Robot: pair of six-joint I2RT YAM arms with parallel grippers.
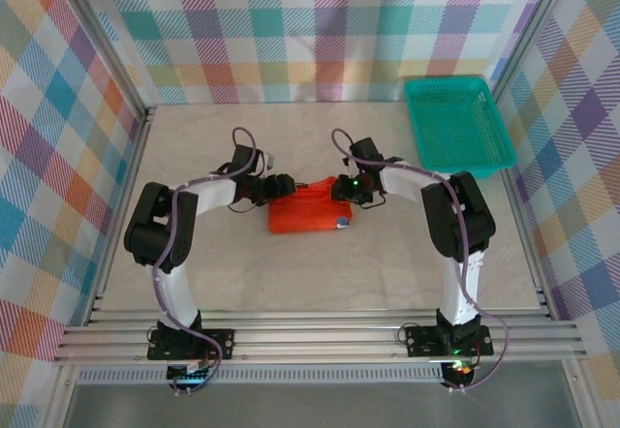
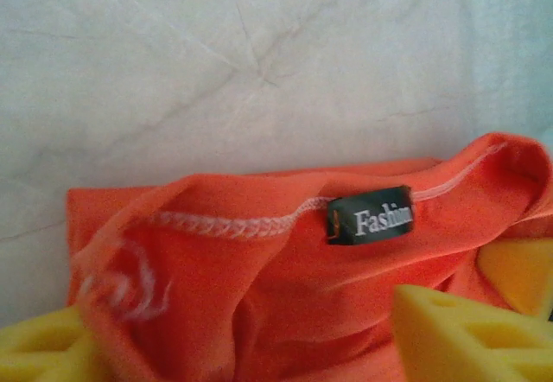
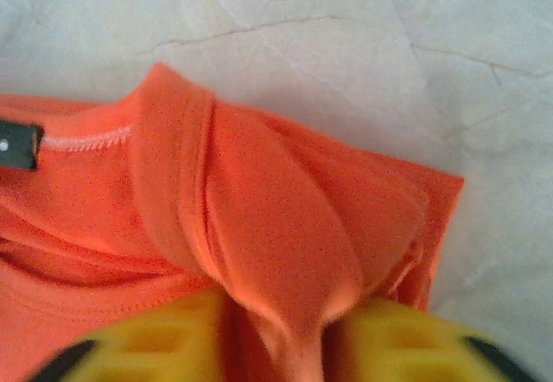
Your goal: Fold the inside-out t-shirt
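Left jaws stand wide apart: yellow fingers [image 2: 43, 352] at 7 and 5 o'clock of the left wrist view, shirt [image 2: 285, 296] cloth lying loose between them, its black label [image 2: 370, 220] and white neck stitching showing. Right jaws are partly apart with a raised ridge of shirt [image 3: 285, 226] between their blurred yellow fingers [image 3: 155, 347]; whether they pinch it I cannot tell. From above, the shirt [image 1: 308, 213] lies as a small folded bundle mid-bench, the left jaws at its 10 o'clock corner, the right jaws at its 2 o'clock corner. The bench [image 1: 320, 283] is pale and creased; a teal basket [image 1: 415, 123] sits at its 2 o'clock corner; plaid walls [image 1: 291, 31] enclose it
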